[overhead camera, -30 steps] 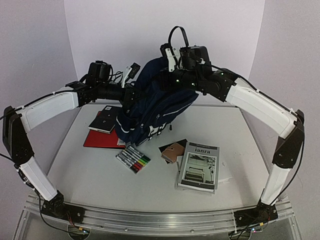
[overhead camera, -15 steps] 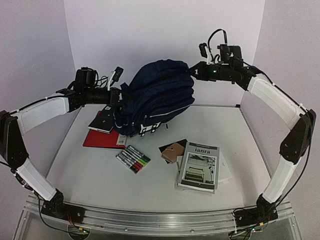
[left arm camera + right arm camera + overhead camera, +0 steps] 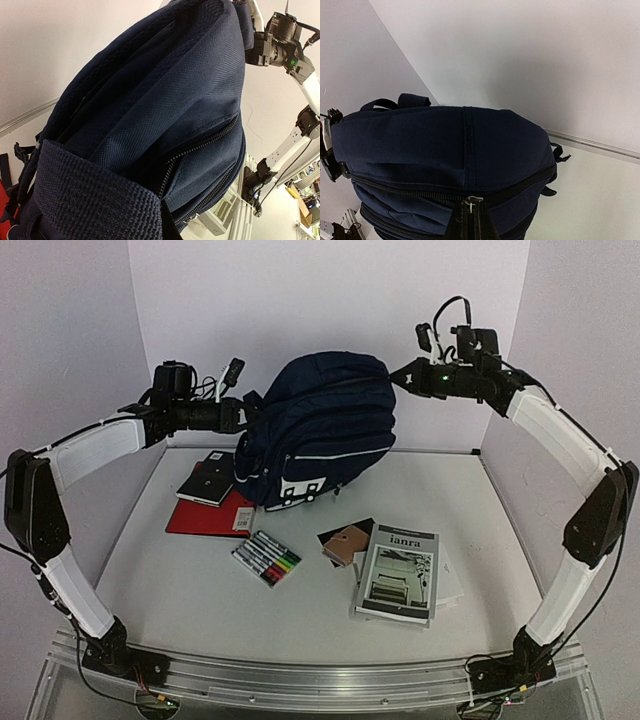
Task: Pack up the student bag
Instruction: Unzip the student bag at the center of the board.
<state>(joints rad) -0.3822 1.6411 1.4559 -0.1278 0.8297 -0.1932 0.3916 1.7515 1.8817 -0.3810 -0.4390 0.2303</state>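
The student bag (image 3: 325,425), a large navy backpack with a white patch (image 3: 302,490) on its front pocket, hangs between both arms above the back of the table. My left gripper (image 3: 243,417) is shut on the bag's left side; in the left wrist view a ribbed navy strap (image 3: 95,200) and the bag (image 3: 165,100) fill the frame and hide the fingers. My right gripper (image 3: 399,378) is shut at the bag's upper right. In the right wrist view a black pull tab (image 3: 470,226) runs from the zipper slider (image 3: 470,202) down between my jaws. The zippers look closed.
On the table lie a red notebook (image 3: 205,520) with a black notebook (image 3: 205,483) on it, a pack of markers (image 3: 267,558), a grey book (image 3: 400,572), and a small brown-and-black booklet (image 3: 346,539). White walls stand close behind and beside.
My right gripper has swung from above the bag out to the right, drawing the bag taut. The bag has turned so its front patch faces the camera. The left gripper moved slightly left.
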